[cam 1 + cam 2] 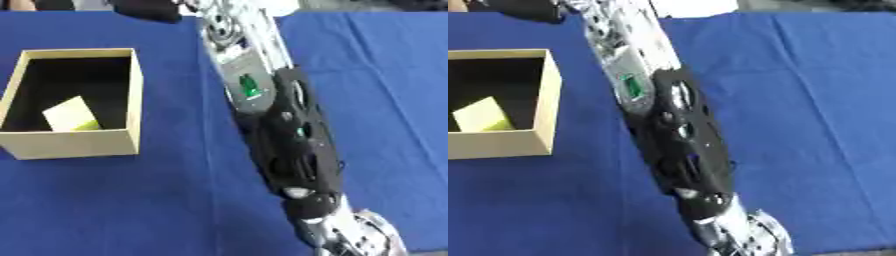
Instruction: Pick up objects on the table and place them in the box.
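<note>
The box (77, 102) sits on the blue table (385, 90), left side, a pale yellow block (72, 115) inside. An arm (271, 115) stretches far across the table; its hand is hidden, so I cannot tell its state. Best to lift clear of the rim when carrying over.

A plain deep-blue tablecloth (105, 200) covers the table. The open tan cardboard box (134, 95) has a dark, near-black inside, with a pale yellow-green block in it. The black and silver forearm (280, 125) carries a small green patch.
</note>
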Available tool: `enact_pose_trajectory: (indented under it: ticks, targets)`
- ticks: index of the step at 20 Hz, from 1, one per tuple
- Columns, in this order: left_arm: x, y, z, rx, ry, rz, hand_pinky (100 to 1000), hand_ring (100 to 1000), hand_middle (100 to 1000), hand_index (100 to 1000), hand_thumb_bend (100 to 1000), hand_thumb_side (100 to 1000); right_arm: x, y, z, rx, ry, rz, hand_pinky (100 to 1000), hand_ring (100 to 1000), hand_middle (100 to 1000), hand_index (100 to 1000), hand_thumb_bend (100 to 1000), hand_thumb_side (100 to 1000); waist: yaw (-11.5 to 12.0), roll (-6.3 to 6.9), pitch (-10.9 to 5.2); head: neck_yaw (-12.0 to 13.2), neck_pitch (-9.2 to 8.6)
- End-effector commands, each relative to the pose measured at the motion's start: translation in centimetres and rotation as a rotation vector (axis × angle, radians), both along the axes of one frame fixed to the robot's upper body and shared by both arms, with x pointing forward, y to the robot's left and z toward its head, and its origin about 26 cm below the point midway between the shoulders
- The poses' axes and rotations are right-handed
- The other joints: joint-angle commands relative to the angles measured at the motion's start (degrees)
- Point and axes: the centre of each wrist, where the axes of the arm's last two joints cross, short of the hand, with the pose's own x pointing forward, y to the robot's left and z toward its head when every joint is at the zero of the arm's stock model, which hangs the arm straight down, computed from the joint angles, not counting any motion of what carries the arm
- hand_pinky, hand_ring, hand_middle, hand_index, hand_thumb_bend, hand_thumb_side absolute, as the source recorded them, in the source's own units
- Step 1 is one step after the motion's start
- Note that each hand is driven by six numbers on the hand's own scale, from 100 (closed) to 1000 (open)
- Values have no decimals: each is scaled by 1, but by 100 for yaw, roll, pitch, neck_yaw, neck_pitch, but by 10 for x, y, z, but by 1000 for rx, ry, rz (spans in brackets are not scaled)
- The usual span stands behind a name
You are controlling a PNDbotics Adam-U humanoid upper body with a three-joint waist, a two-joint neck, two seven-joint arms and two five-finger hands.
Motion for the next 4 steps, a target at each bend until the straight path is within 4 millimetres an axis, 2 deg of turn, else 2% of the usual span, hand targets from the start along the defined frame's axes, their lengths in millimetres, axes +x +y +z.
enact_pose_trajectory:
  ticks: [1, 4]
  targets:
    - [-2, 4, 8, 21, -27, 16, 864, 807, 678, 590, 229, 799, 4, -31, 11, 68, -21, 33, 741, 812, 770, 883, 100, 638, -11, 42, -115, 67, -8]
    - [-2, 5, 8, 21, -29, 22, 864, 807, 679, 590, 232, 803, 13, -58, 6, 114, 13, 66, 750, 821, 773, 896, 100, 651, -30, 39, -107, 114, -11]
